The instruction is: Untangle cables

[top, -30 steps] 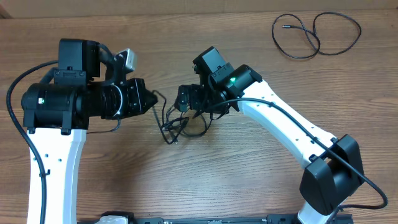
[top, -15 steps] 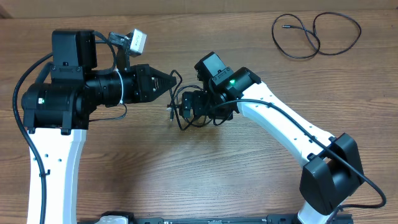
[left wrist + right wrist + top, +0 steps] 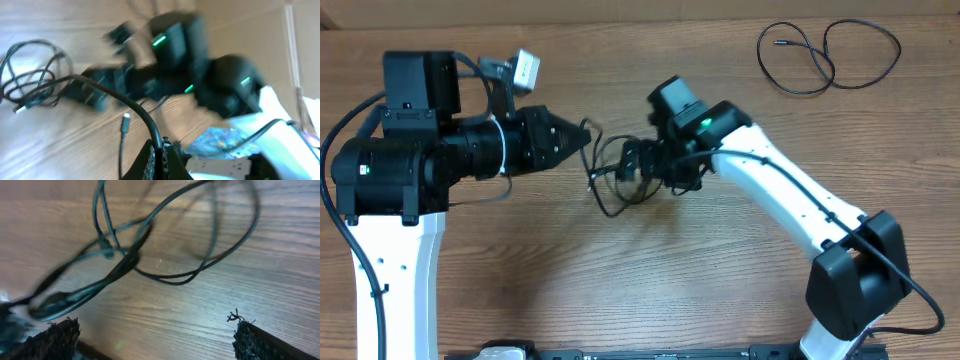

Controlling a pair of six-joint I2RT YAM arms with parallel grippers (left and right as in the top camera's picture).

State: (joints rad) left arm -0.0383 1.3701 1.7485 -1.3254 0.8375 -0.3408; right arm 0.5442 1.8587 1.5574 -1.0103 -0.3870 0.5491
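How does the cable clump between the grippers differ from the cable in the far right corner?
The clump is a tangle of crossing strands; the corner cable lies in open loops. The left gripper is shut on a strand of the clump, with the open right gripper beside it; nothing touches the corner cable. Both are thin black cords.

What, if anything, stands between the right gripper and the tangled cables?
Nothing visible does. The right gripper is open with the tangled cables directly before it; the left gripper holds one strand from the other side.
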